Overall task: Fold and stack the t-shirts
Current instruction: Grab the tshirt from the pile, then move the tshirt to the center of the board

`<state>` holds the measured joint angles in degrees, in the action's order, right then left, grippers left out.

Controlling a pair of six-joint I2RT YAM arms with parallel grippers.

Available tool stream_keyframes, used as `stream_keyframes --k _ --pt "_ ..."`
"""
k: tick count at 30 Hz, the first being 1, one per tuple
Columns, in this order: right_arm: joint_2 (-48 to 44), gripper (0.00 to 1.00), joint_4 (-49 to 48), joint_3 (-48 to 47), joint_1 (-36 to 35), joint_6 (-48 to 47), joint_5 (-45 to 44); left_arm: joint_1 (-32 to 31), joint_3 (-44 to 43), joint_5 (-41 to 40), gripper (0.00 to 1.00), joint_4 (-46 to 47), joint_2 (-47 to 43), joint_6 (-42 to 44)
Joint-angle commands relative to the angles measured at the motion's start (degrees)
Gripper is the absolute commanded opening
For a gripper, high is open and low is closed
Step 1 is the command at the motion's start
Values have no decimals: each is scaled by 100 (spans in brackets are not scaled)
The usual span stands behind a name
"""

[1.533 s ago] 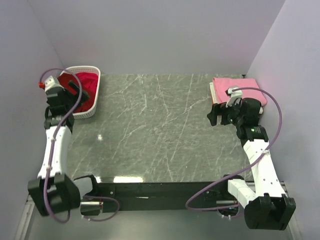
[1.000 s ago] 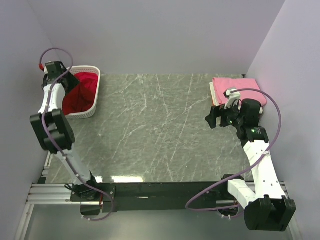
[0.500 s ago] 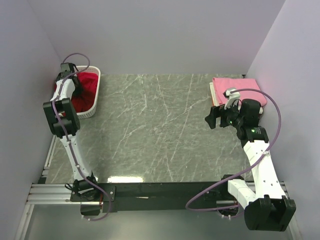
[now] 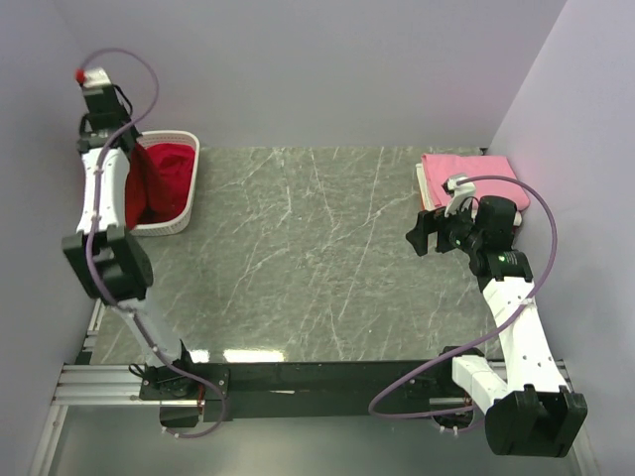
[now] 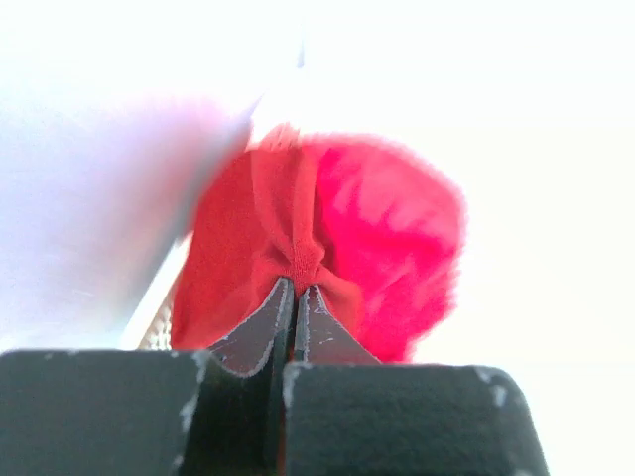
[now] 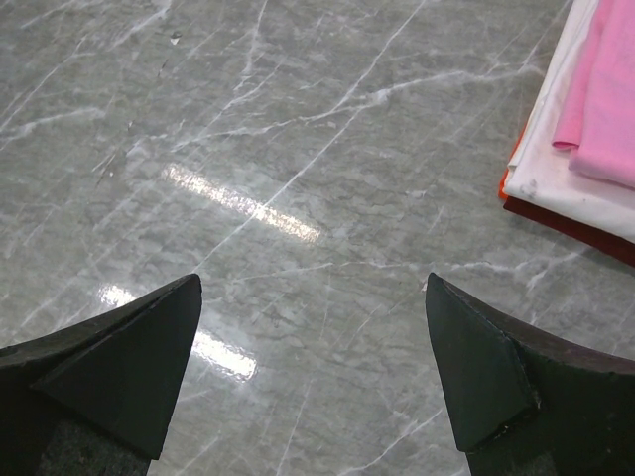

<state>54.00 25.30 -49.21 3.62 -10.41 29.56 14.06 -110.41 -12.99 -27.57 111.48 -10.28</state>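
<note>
My left gripper (image 4: 128, 147) is raised over the white basket (image 4: 190, 193) at the back left and is shut on a bunched fold of a dark red t-shirt (image 4: 145, 188), which hangs from it into the basket. In the left wrist view the jaws (image 5: 296, 290) pinch that red cloth (image 5: 243, 258), with brighter crimson cloth (image 5: 392, 248) behind it. The crimson t-shirt (image 4: 175, 162) lies in the basket. At the back right sits a folded stack with a pink t-shirt (image 4: 466, 171) on top. My right gripper (image 4: 423, 234) hovers open over bare table beside the stack.
In the right wrist view the stack shows pink (image 6: 607, 94) over white (image 6: 566, 178) over a dark red edge (image 6: 571, 224), right of the open gripper (image 6: 313, 342). Grey marble tabletop (image 4: 317, 248) lies between basket and stack. Walls close in on both sides.
The left gripper has closed on the dark red cloth in the basket and risen, drawing the shirt upward. The right arm has stayed still.
</note>
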Motion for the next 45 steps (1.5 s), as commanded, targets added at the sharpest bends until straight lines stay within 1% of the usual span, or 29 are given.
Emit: stream_keyframes --k 1,4,8,10,11,15,17,19,20,22,23,25,26,28,30,31,32,33,34,35,36,37,38,39,40,41,42,43,45 --pt "-21 100 -148 -238 -28 -75 32 -193 -68 437 0 779 -1268 -334" --pt "-30 100 -166 -212 -28 -83 15 -483 -173 912 0 859 -1926 -448" --pt "-21 100 -157 -221 -28 -92 -3 -1097 -350 1360 0 964 -2471 -614" --pt "-38 100 -166 -212 -28 -101 -12 -1283 -323 1773 0 1104 -2753 -729" --pt "-56 100 -183 -212 -28 -101 -29 -1518 -315 1887 0 1131 -2833 -843" --pt "-91 100 -201 -203 -28 -119 -64 -2030 -25 2327 0 1351 -3228 -1080" --pt "-109 100 -210 -185 -28 -119 -91 -2231 150 2775 0 1587 -3457 -1360" --pt "-109 100 -218 -194 -28 -127 -100 -2399 475 3021 0 1798 -3650 -1616" --pt "-117 100 -218 -194 -28 -136 -126 -2565 755 3327 0 1921 -3703 -1887" --pt "-126 100 -236 -185 -28 -154 -178 -2768 1116 3566 0 2360 -3878 -2178" --pt "-135 100 -253 -185 -19 -171 -248 -2960 1553 3837 0 2562 -3914 -2415" --pt "-144 100 -271 -177 -28 -198 -310 -3093 2065 4006 0 3080 -4028 -2688" --pt "-153 100 -262 -168 -28 -198 -337 -3137 2633 4180 0 3256 -4055 -2942" --pt "-153 100 -262 -168 -28 -242 -320 -3138 3207 4156 0 3599 -4064 -3172" --pt "-144 100 -254 -168 -28 -268 -276 -3138 3990 4139 0 3785 -4021 -3313" --pt "-135 100 -236 -168 -28 -285 -241 -3138 4218 4086 4 3890 -3890 -3313" --pt "-109 100 -201 -176 -28 -303 -206 -3129 4560 4025 15 3865 -3775 -3261" --pt "-91 100 -175 -177 -28 -355 -66 -3120 4633 3859 28 3786 -3617 -3078" --pt "-56 100 -140 -185 -28 -408 31 -3094 4599 3561 50 3150 -3207 -2859" --pt "-21 100 -18 -177 -28 -470 197 -2972 4372 3323 58 2848 -2977 -2500" --pt "23 100 97 -177 -28 -775 495 -2840 4257 3190 62 2602 -2757 -2348" --pt "136 100 272 -194 -28 -1013 1142 -2726 4134 2719 67 2321 -2467 -2225" --pt "207 100 657 -194 -36 -1250 1549 -2560 3907 2514 69 1996 -2404 -1910" --pt "277 100 895 -203 -45 -1896 1857 -2549 3809 2199 72 1836 -2403 -1707" --pt "321 100 1124 -186 -45 -2294 2391 -2558 3712 1917 74 1704 -2499 -1496" --pt "409 100 1544 -142 -45 -2707 2588 -2627 3572 1671 75 1468 -2595 -1094" --pt "445 100 1679 -63 -45 -3486 2729 -2672 3536 1634 75 1370 -2701 -907" --pt "532 100 1889 103 -54 -3789 2948 -2768 3553 1834 75 1290 -2945 -566" --pt "742 99 2284 140 -263 -4517 3160 -2917 3736 2220 76 1071 -3245 -326"
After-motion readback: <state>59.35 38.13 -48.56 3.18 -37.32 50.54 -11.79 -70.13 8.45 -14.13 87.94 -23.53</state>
